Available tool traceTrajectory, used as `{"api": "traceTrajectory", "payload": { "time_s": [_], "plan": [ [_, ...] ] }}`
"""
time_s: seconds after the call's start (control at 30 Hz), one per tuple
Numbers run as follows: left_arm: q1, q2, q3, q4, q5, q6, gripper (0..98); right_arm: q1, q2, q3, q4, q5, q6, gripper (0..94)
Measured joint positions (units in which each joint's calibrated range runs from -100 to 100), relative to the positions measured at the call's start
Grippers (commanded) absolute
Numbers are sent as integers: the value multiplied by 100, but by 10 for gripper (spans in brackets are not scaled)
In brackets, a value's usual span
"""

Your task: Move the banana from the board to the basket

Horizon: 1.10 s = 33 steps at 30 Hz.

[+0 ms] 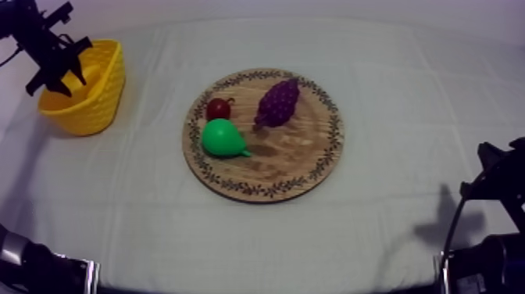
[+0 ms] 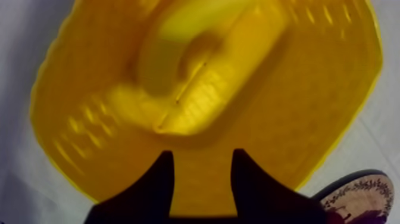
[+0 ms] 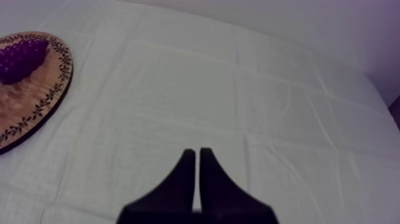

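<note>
Left gripper [image 2: 202, 154]: the two black fingers are apart with nothing between them, so it's open and empty. It hangs right over the mouth of the yellow basket [image 2: 333, 89] with latticed walls. The yellow toy banana [image 2: 196, 68] is inside the basket, under the fingers and clear of them. It's blurred in the left wrist view, so I can't tell if it rests on the bottom. Top view agrees: left arm comes in at the upper left, gripper over the basket, a paler yellow shape inside.

The basket stands on the grey-white cloth [image 1: 406, 86] at the table's left. It is apart from the round wooden board with a patterned leaf rim [image 1: 301, 152], which sits mid-table. The left wrist view catches the board's edge just beyond the basket's wall.

On the board:
- A green toy pear [image 1: 221, 138] sits at the near left.
- A small red fruit [image 1: 218, 108] is just behind the pear, touching or nearly so.
- A purple bunch of grapes [image 1: 279, 102] lies to their right, towards the far side, apart from both.

Right gripper [image 3: 197, 152]: fingers pressed together in a narrow wedge, closed on nothing. It's over plain cloth at the table's right, well away from the board. The board's edge and the grapes show off to one side. In the top view the right arm sits low at the right edge.
</note>
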Motion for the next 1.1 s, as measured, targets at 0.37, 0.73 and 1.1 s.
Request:
{"api": "traceTrajectory", "payload": {
  "time_s": [0.37, 0.73, 1.1],
  "plan": [
    [152, -847, 227, 48, -169, -175, 117, 0, 0, 0, 0, 0, 0, 6],
    [729, -3258, 1515, 520, -1457, -906, 5, 0, 0, 0, 0, 0, -2, 6],
    [775, -6601, 4291, 490, -3454, -1532, 1, 0, 0, 0, 0, 0, 1, 6]
  ]
}}
